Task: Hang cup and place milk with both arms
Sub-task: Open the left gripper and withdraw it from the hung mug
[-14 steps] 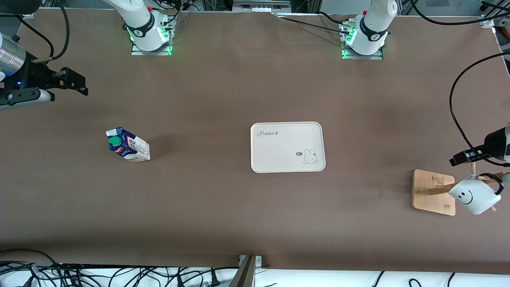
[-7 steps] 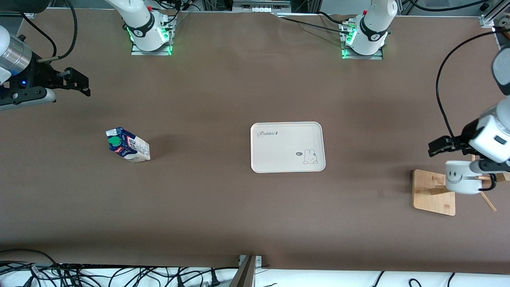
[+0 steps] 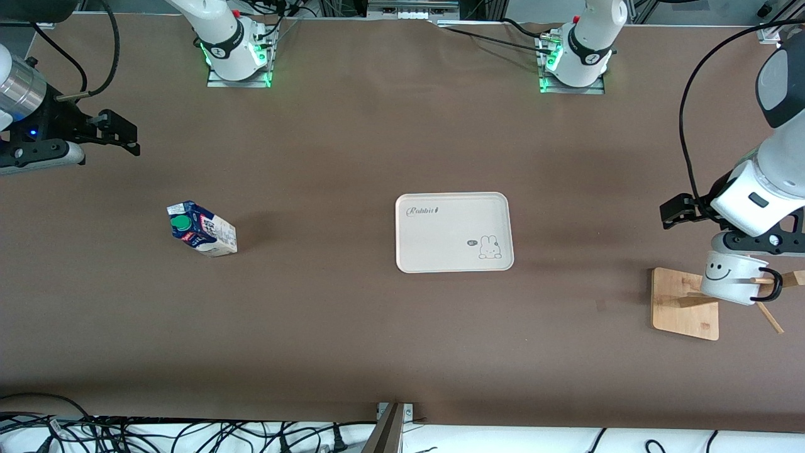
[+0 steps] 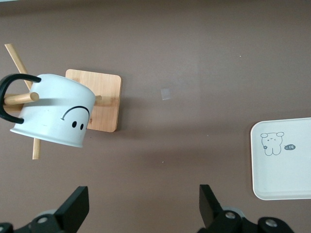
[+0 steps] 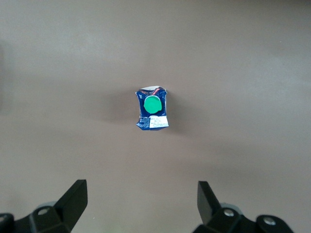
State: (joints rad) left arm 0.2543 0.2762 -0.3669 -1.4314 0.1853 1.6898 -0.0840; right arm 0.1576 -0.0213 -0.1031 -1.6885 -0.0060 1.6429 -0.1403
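White cup (image 3: 732, 277) hung on rack (image 3: 684, 303); left tool (image 4: 141, 213) apart (empty), right tool (image 5: 141, 206) apart over milk (image 5: 152, 109): descend squarely.

A brown tabletop (image 3: 352, 327) carries a cream rectangular tray (image 3: 454, 232) near its middle, printed with the word "Rabbit" in one corner and a small rabbit drawing in another. Toward the left arm's end of the tabletop stands a wooden rack (image 3: 684, 304) with a square base and slim pegs. A tangle of black cables (image 3: 188, 434) runs along the edge nearest the front camera.
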